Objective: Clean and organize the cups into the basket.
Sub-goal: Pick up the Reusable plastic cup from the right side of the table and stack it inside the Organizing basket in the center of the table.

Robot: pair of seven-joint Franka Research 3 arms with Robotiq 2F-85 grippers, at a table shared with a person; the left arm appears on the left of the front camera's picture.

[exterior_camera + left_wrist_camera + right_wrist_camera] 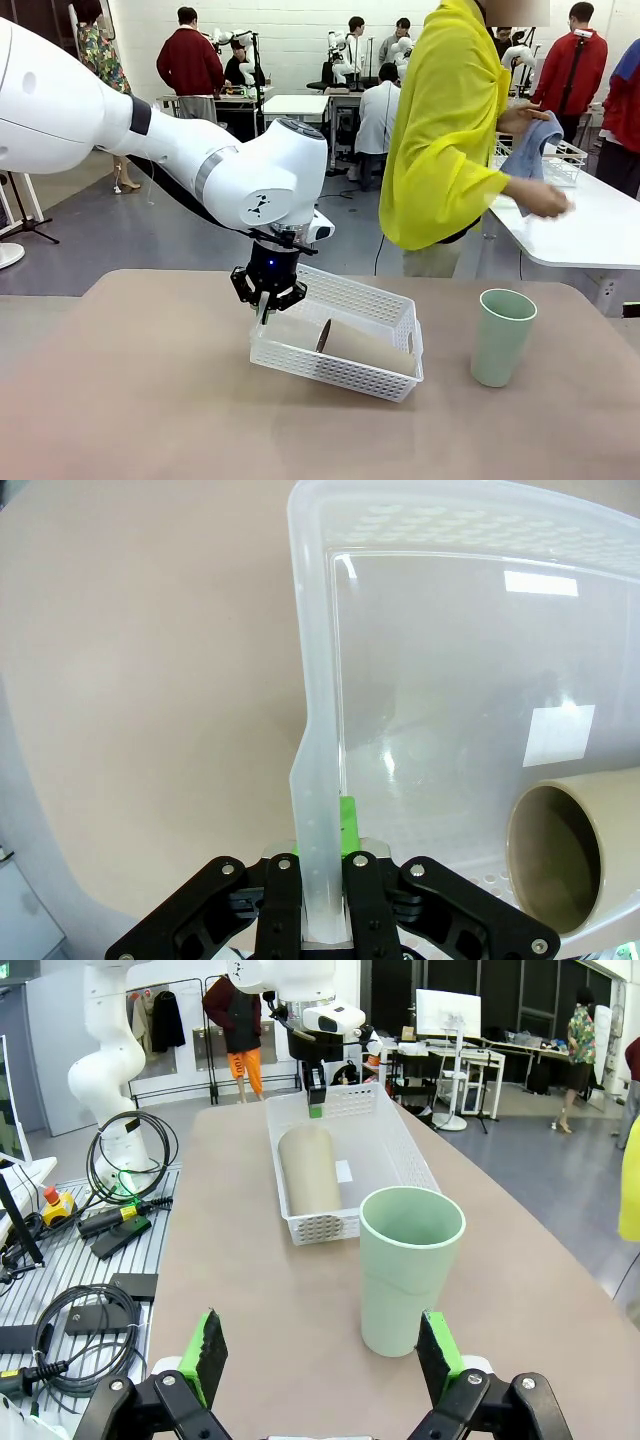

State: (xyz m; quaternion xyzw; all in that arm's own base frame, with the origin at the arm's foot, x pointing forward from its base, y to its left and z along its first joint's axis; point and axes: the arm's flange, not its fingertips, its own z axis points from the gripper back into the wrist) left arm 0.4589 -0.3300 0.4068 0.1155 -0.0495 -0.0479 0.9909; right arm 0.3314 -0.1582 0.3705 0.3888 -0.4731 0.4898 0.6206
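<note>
At the table (150,400) middle, clenching L pincer (263,305) on the basket (345,378), gripping the short-end wall at the end twd. picture-left in front view. In L wrist view, pinching that thin white wall btw. the two black fingers, w/ one green pad (347,825) pressing the inner face. Sitting skewed to the table edge in front view; can't tell whether lifting that end off the table or resting it flat.

Holding one brown cup (368,347) inside the basket, on its side, lengthwise, open mouth facing L pincer, base twd. the opposite end, along the long wall closer to the robot. Showing a small white label (343,1171) on the basket floor beside that cup.

Showing mint cup (500,335) upright on bare table, mouth up, to the R of the basket in front view, near it but not touching.

Spreading R pincer (322,1360) fully released, grasping nothing, green pads wide apart low in R wrist view. Facing the mint cup just ahead, closer to one pad, no contact visible.

Farther out, showing a person (440,130) in a yellow top standing at the far side, handling a blue cloth (530,150) next to a second table (590,230) w/ a wire basket (565,160) on it. Showing coiled cables (125,1165) & black blocks on a metal grille (60,1270) beside the table in R wrist view.
</note>
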